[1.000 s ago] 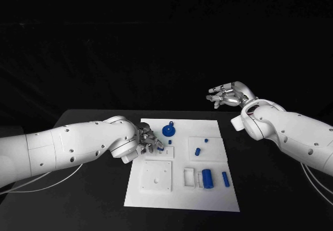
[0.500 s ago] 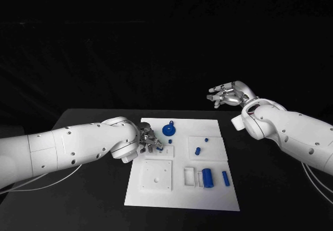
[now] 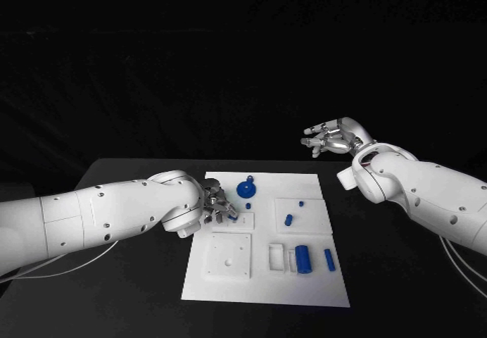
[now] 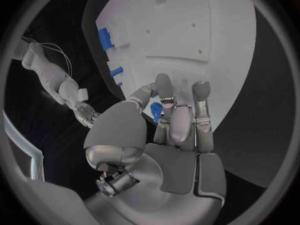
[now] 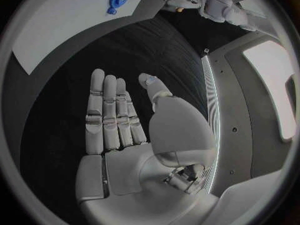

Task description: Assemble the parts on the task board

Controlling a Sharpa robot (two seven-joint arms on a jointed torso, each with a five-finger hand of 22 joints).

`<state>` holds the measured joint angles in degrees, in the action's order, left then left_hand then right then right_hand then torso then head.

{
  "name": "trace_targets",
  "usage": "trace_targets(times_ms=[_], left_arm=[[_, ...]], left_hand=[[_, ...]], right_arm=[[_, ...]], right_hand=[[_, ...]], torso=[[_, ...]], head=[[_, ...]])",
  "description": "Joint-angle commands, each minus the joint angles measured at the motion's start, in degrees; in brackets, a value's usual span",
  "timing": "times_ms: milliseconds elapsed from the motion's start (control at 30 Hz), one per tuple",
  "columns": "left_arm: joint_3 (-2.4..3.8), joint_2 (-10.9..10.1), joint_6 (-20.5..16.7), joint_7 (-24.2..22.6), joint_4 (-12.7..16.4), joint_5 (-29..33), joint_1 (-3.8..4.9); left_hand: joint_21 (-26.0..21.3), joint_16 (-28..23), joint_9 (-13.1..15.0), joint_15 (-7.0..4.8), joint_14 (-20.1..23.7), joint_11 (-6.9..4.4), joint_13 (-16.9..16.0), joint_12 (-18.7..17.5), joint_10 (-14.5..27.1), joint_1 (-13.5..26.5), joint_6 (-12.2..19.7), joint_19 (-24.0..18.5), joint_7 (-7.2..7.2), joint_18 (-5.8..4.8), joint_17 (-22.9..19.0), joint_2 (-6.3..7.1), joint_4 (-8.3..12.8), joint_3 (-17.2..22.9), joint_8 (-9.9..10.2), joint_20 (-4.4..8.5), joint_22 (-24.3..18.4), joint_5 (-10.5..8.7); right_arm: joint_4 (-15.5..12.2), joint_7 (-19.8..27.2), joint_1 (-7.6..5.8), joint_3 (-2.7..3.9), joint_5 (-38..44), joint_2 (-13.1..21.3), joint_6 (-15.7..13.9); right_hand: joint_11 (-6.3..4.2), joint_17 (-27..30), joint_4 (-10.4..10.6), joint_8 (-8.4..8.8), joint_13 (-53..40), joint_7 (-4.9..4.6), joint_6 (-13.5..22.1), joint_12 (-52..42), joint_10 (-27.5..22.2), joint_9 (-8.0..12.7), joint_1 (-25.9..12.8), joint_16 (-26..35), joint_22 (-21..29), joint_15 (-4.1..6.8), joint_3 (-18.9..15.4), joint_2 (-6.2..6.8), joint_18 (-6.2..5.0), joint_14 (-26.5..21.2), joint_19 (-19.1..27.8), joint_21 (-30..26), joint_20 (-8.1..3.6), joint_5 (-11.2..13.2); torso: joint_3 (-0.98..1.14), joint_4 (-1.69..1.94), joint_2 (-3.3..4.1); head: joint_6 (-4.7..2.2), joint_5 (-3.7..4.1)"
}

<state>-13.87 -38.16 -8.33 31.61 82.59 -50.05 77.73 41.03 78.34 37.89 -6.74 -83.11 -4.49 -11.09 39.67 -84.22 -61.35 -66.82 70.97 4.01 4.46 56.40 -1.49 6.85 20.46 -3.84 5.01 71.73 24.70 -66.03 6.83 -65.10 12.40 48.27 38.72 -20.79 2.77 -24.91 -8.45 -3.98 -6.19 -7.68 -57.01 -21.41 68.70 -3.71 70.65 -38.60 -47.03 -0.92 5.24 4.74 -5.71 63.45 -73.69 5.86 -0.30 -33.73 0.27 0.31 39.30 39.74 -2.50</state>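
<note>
The white task board lies in the middle of the table. My left hand is low over the board's left side, by a small white block. It pinches a small blue part between thumb and fingers. A round blue part with a knob stands just beyond that hand. Two small blue parts sit in a raised white square right of centre. A blue cylinder and a slim blue pin lie nearer the front. My right hand is raised beyond the board's far right corner, its fingers spread and holding nothing.
A white square plate with a hole and a small white frame sit on the board's front half. Black table surface runs on both sides of the board.
My left arm has edged slightly to the right over the board, still holding the small blue part. The right hand stays raised and open.
</note>
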Motion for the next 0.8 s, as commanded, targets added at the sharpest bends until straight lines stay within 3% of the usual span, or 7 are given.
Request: trace_targets(times_ms=[33,200,800], left_arm=[[0.02,0.1,1.7,0.2,0.1,0.0,-0.03],[0.02,0.2,2.7,0.4,0.0,0.1,-0.04],[0.02,0.4,4.1,1.3,-0.5,-0.3,-0.19]], left_hand=[[-0.4,0.3,24.0,0.18,-0.2,-0.61,0.1,0.2,-2.6,0.3,-14.2,0.4,-7.51,0.74,0.0,-0.48,0.1,0.2,-0.2,-0.17,0.1,0.23],[-1.0,0.5,24.3,0.19,-0.2,-0.60,0.0,0.3,-2.6,0.8,-14.1,0.5,-7.50,0.74,0.1,-0.37,0.8,0.7,-0.2,-0.18,1.0,2.29],[-1.6,0.6,24.4,0.21,-0.2,-0.60,0.0,0.3,-2.6,1.3,-14.1,0.8,-7.50,0.57,0.1,-0.51,1.1,0.9,-0.2,-0.06,1.8,2.25]], right_arm=[[-0.1,0.4,-0.01,0.03,0.2,-0.1,1.1],[-0.2,0.1,-0.01,0.03,0.3,-0.2,0.9],[-0.4,-0.2,-0.01,0.03,0.5,-0.3,0.8]], right_hand=[[0.23,0.1,0.0,0.25,0.1,-0.10,-0.5,0.1,-0.1,0.1,-0.1,-0.3,0.1,0.01,0.0,-0.46,0.28,-0.4,0.5,0.2,-0.08,0.1],[0.24,0.2,-0.1,0.27,0.1,-0.13,-0.4,0.1,-0.1,0.1,-0.1,-0.3,0.2,0.01,0.4,-0.58,0.26,-0.5,0.5,0.4,-0.08,0.2],[0.25,0.3,-0.3,0.27,0.2,-0.15,-0.4,0.1,-0.2,0.1,-0.2,-0.4,0.3,-0.01,0.8,-0.58,0.26,-0.6,0.7,0.6,-0.06,0.7]], torso=[[0.02,0.00,0.01],[0.02,-0.02,0.00],[0.04,0.00,0.03]], head=[[-0.01,-0.09],[0.11,-0.17],[0.53,-0.19]])
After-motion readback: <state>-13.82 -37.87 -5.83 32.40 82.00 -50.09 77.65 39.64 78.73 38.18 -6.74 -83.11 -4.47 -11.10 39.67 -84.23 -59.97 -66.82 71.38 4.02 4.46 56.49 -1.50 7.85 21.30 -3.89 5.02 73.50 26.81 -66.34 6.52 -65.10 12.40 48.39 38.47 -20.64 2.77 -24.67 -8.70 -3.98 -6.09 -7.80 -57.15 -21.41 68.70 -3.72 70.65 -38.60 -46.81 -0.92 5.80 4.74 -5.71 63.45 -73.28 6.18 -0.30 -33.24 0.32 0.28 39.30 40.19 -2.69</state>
